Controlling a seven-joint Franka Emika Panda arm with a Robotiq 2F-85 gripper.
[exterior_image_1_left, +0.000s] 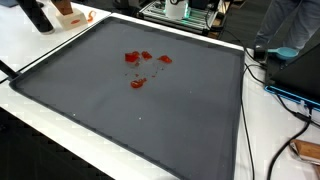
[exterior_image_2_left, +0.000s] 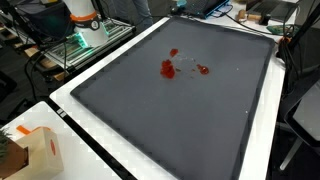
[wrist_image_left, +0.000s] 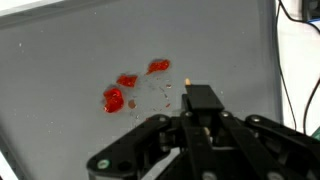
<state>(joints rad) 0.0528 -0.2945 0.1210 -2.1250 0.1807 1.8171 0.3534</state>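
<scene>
A wide dark grey mat (exterior_image_1_left: 120, 110) with a raised rim covered most of a white surface (exterior_image_1_left: 268, 125). Several small red pieces (exterior_image_1_left: 140, 66) lay scattered near the mat's middle, close together but mostly apart, and showed in both exterior views (exterior_image_2_left: 180, 68). In the wrist view, the black claw (wrist_image_left: 200, 92) hung above the mat, just beside the red pieces (wrist_image_left: 125, 90) and not touching them. Its fingers looked pressed together at the centre, with a small tan thing between them. A cardboard box (exterior_image_2_left: 35, 150) sat off the mat at one corner, and cables (exterior_image_1_left: 282, 72) trailed along another edge. The likely risks: a claw lowered without spreading could shove the small, flat pieces aside. Because they lay so close together, it might also catch two at once or drag one across the mat.
</scene>
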